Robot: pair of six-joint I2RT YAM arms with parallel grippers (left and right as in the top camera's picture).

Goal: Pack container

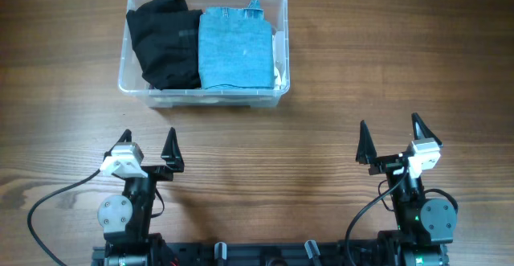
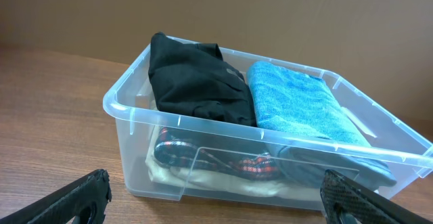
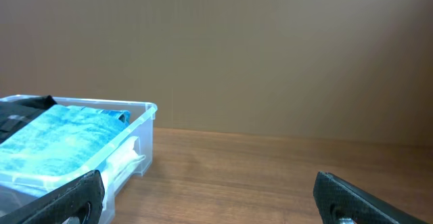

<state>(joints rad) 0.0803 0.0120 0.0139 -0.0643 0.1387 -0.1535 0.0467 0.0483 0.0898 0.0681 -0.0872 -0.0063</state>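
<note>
The clear plastic container (image 1: 281, 49) sits at the far middle of the table. It holds a folded black garment (image 1: 165, 41) on the left and a folded blue garment (image 1: 233, 49) on the right. In the left wrist view the container (image 2: 135, 136) also shows a plaid garment (image 2: 203, 158) and a pale one underneath. The container's corner (image 3: 145, 126) shows in the right wrist view. My left gripper (image 1: 148, 147) and right gripper (image 1: 393, 136) are both open and empty, near the front edge, well short of the container.
The wooden table (image 1: 321, 137) is bare between the grippers and the container. Cables run from the grippers back toward the front edge. A plain brown wall (image 3: 270, 48) stands behind the table.
</note>
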